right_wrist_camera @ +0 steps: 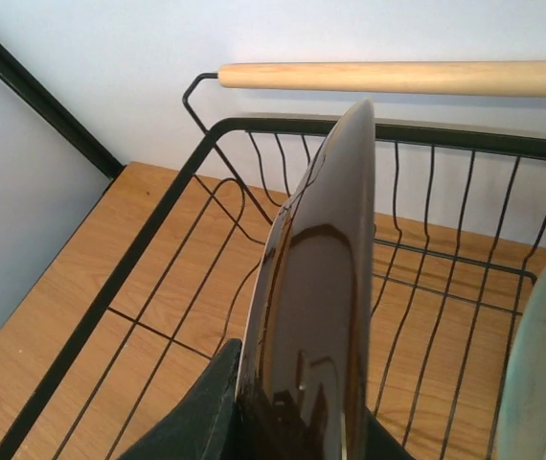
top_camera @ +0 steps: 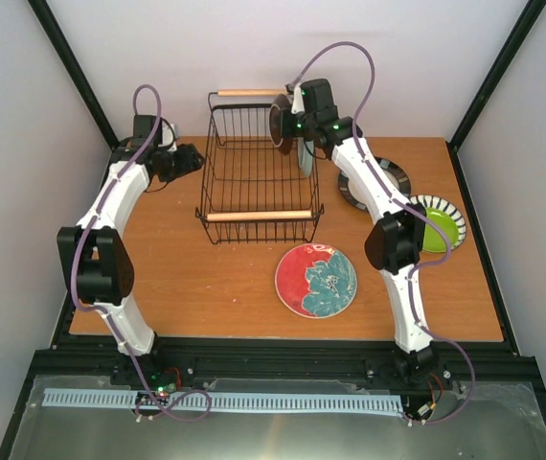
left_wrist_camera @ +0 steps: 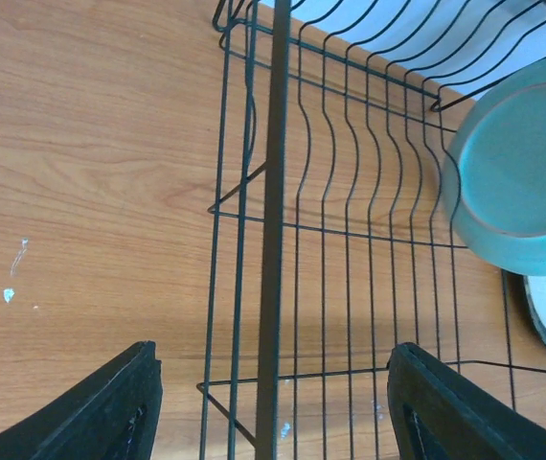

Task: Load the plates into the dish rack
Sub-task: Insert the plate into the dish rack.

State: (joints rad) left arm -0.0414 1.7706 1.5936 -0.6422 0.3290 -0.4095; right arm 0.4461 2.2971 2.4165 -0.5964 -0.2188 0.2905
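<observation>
My right gripper [right_wrist_camera: 292,426] clamping the dark plate [right_wrist_camera: 316,287] upright over the dish rack [right_wrist_camera: 158,240], I am aiming beside the mint green plate [left_wrist_camera: 517,163]; left gripper [left_wrist_camera: 273,412] spread, empty.

Bright, even light from above leaves only a soft, faint shadow of the wire rack [top_camera: 259,172] on the wooden table [top_camera: 206,287], and the pale walls look washed out. In the right wrist view the glossy dark plate [right_wrist_camera: 316,316] carries streaky reflections, while the green plate [right_wrist_camera: 541,364] at the right edge is blurred. The left wrist view shows crisp wood grain, but the black fingers [left_wrist_camera: 101,412] along its bottom edge are murky.
</observation>
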